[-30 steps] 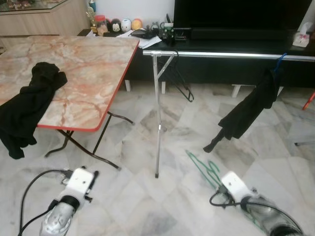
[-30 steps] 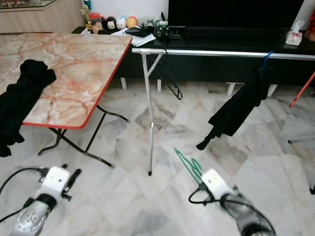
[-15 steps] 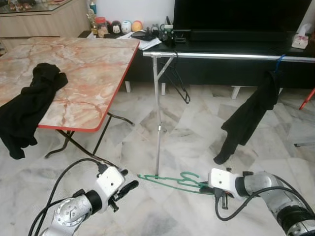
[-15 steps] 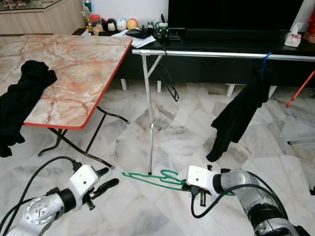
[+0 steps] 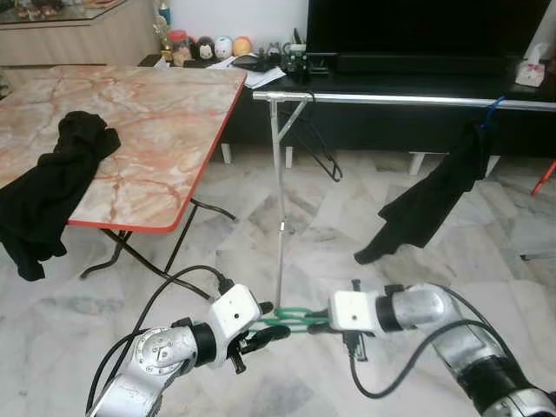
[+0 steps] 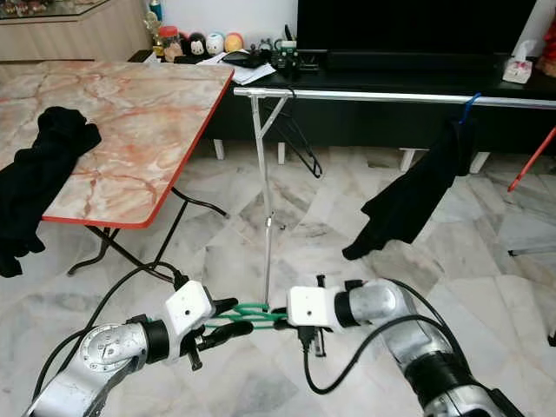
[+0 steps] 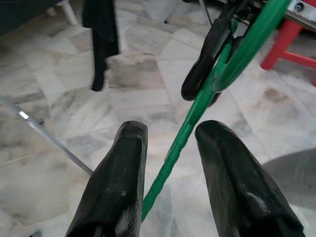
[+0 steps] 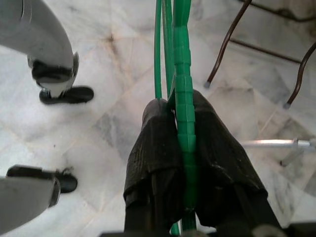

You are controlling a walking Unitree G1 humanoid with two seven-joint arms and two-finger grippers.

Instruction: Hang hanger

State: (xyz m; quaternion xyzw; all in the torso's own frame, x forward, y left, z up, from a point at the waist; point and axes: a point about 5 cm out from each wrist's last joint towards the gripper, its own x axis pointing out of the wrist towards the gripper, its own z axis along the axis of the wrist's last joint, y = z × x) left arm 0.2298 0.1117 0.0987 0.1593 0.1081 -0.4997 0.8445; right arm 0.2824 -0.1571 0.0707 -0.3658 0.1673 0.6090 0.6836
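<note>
A green hanger [image 5: 291,316] hangs low over the floor, in front of the rack's post. My right gripper [image 8: 175,106] is shut on one of its ridged bars [image 8: 182,74] and holds it out to the left. Opposite it, my left gripper [image 7: 170,136] is open with a thin green bar [image 7: 177,143] passing between its fingers [image 7: 126,163] without touching them. In the eye views both grippers meet at the hanger, left gripper [image 5: 263,327] and right gripper [image 5: 318,320]. The silver rack rail [image 5: 391,98] runs across the back above them.
The rack's post [image 5: 278,200] stands right behind the grippers. A black hanger [image 5: 323,149] and a black garment on a blue hanger [image 5: 430,204] hang from the rail. A marble-top folding table [image 5: 165,122] with a black garment [image 5: 48,187] stands left. A black TV console [image 5: 417,82] is behind.
My right gripper has carried the green hanger further left and up. My left gripper has come in from the left, its open fingers now around the hanger. The hung black garment has swung.
</note>
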